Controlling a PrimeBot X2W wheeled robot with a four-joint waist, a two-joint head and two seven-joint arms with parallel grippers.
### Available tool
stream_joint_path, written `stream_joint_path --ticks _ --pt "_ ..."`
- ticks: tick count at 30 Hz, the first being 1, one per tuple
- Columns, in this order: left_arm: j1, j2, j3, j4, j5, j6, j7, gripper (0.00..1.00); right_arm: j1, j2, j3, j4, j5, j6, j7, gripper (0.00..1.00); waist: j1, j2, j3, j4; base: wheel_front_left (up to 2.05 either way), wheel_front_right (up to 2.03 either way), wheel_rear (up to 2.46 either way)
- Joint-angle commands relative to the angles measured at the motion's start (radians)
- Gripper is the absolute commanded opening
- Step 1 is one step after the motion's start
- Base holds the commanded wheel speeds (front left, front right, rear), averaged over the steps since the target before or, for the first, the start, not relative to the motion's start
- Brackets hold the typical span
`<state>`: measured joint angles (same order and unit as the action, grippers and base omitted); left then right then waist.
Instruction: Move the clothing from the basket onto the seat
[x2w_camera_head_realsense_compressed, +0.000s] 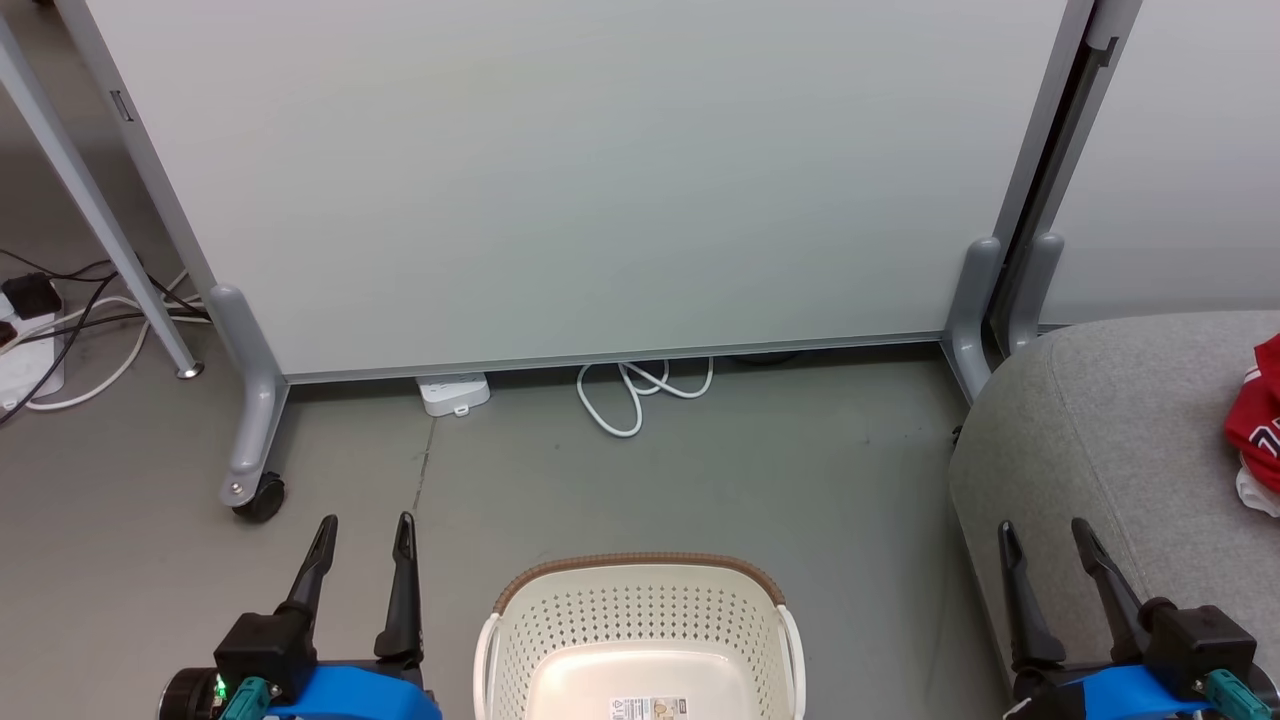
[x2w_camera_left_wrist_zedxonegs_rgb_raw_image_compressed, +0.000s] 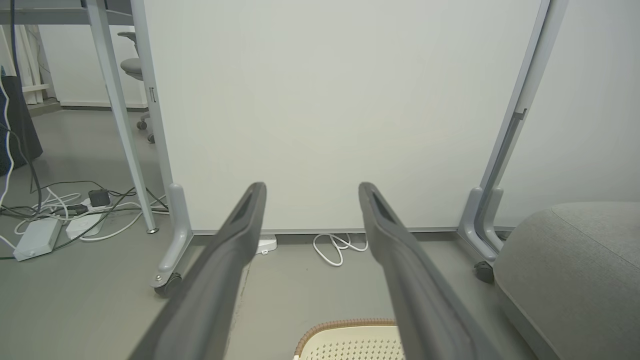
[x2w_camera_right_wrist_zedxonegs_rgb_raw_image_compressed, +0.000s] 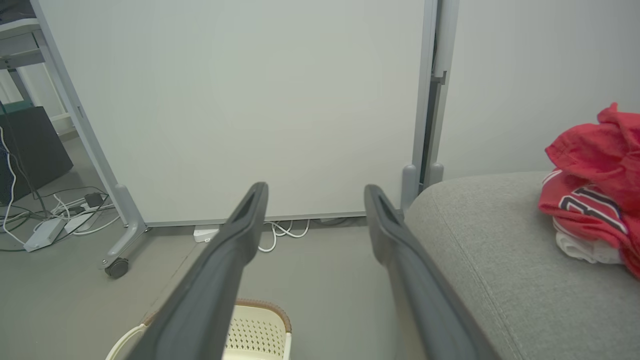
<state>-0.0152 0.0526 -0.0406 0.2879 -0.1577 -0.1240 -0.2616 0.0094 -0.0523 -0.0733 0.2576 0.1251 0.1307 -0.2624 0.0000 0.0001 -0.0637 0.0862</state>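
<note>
Clothing (x2w_camera_right_wrist_zedxonegs_rgb_raw_image_compressed: 595, 165), crumpled red, on woven grey seat (x2w_camera_right_wrist_zedxonegs_rgb_raw_image_compressed: 500, 260); left claw (x2w_camera_head_realsense_compressed: 366, 520), right claw (x2w_camera_head_realsense_compressed: 1043, 526) wide.

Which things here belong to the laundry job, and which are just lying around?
Job: red clothing, laundry basket, grey seat.
Lying about: coiled white cable, white power strip, wheeled partition panel.

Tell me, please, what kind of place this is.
Probably an office or a lab test area, not a home. A pale partition panel stands on a castor wheel, a white power strip and a coiled white cable lie on the grey floor, and an office chair stands behind.
</note>
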Motion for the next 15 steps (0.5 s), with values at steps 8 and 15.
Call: stream_joint_path --ticks 8,15 --pt "0.031 -0.002 -0.001 0.046 -0.007 0.000 0.007 0.00 0.009 0.007 0.000 0.046 0.017 0.000 0.008 0.00 0.0001 -0.0001 0.002 0.000 0.00 0.00 0.00" --pt "0.015 -0.002 0.017 0.040 -0.147 -0.001 0.046 0.00 -0.009 0.006 -0.009 0.045 0.159 0.000 0.049 0.00 0.0001 -0.0001 0.006 -0.005 0.00 0.00 0.00"
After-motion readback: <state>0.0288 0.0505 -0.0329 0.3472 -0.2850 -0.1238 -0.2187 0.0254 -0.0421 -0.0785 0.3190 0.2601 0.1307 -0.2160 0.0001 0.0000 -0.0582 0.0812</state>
